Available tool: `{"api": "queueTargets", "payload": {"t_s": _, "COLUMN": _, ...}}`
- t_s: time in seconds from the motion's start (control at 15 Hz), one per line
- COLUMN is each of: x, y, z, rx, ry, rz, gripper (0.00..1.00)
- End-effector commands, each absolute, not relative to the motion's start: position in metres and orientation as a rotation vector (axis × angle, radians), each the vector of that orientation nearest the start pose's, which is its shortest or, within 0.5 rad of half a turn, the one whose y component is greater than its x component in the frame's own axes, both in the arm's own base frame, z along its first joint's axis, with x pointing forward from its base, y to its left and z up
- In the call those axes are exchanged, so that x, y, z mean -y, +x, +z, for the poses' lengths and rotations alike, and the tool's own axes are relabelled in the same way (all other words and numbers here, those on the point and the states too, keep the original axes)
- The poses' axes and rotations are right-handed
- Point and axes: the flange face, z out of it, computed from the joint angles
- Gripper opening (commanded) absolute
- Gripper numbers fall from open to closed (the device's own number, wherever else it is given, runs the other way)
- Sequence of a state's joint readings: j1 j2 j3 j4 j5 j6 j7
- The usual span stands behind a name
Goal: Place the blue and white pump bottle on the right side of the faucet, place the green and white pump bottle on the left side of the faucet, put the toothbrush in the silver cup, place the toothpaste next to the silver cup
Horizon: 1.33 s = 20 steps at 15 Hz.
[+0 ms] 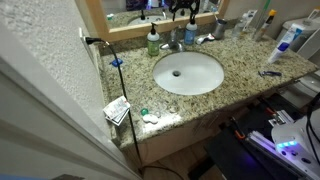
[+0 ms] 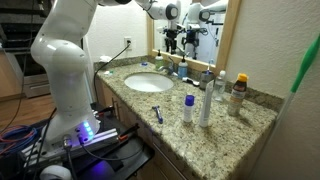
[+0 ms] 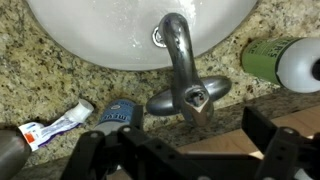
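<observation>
Hand (image 3: 185, 152) hovers right over the faucet (image 3: 182, 62), jaws spread as wide as they go, nothing in them. Down the wrist view now: the green and white pump bottle (image 3: 268, 58) sits just beside the tap handle on one side, with the blue and white pump bottle (image 3: 120, 114) close in on the opposite side. Beyond the blue one, the toothpaste (image 3: 58, 125) lies flat on the counter (image 3: 40, 85), its far end near the silver cup (image 3: 8, 150) at the frame's edge. The toothbrush? It's standing in the silver cup. On handling, I'd say both bottles are light, rigid, smooth plastic, top-heavy under the pump. Take them round the body, low, never by the nozzle. The tube looks soft and will squash, so pinch it near the stiffer cap end. The faucet crowds either bottle.
</observation>
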State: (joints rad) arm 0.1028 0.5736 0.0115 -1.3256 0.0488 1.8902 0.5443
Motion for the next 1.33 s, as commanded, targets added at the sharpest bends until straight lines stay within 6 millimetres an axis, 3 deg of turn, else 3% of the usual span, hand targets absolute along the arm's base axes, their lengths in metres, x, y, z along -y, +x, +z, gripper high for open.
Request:
{"api": "queueTargets", "payload": {"t_s": 0.0, "x": -0.078, "y": 0.727, "z": 0.391, "rx": -0.690, "ry": -3.001, "rz": 0.057, "gripper": 1.00}}
{"api": "queueTargets", "payload": {"t_s": 0.07, "x": -0.082, "y": 0.719, "z": 0.393, "rx": -0.695, "ry": -3.015, "rz": 0.043, "gripper": 1.00}}
{"api": "queueTargets", "payload": {"t_s": 0.27, "x": -0.080, "y": 0.724, "z": 0.389, "rx": -0.701, "ry": -3.011, "rz": 0.043, "gripper": 1.00}}
{"api": "queueTargets", "payload": {"t_s": 0.53, "x": -0.087, "y": 0.718, "z": 0.364, "rx": -0.604, "ry": -3.058, "rz": 0.158, "gripper": 1.00}}
{"api": "queueTargets", "payload": {"t_s": 0.6, "x": -0.085, "y": 0.719, "z": 0.376, "rx": -0.654, "ry": -3.039, "rz": 0.118, "gripper": 1.00}}
{"api": "queueTargets", "payload": {"t_s": 0.8, "x": -0.087, "y": 0.720, "z": 0.372, "rx": -0.653, "ry": -3.041, "rz": 0.125, "gripper": 1.00}}
{"api": "queueTargets", "payload": {"t_s": 0.87, "x": -0.087, "y": 0.720, "z": 0.373, "rx": -0.653, "ry": -3.040, "rz": 0.122, "gripper": 0.78}}
{"api": "queueTargets", "payload": {"t_s": 1.27, "x": -0.089, "y": 0.718, "z": 0.362, "rx": -0.654, "ry": -3.046, "rz": 0.155, "gripper": 0.38}}
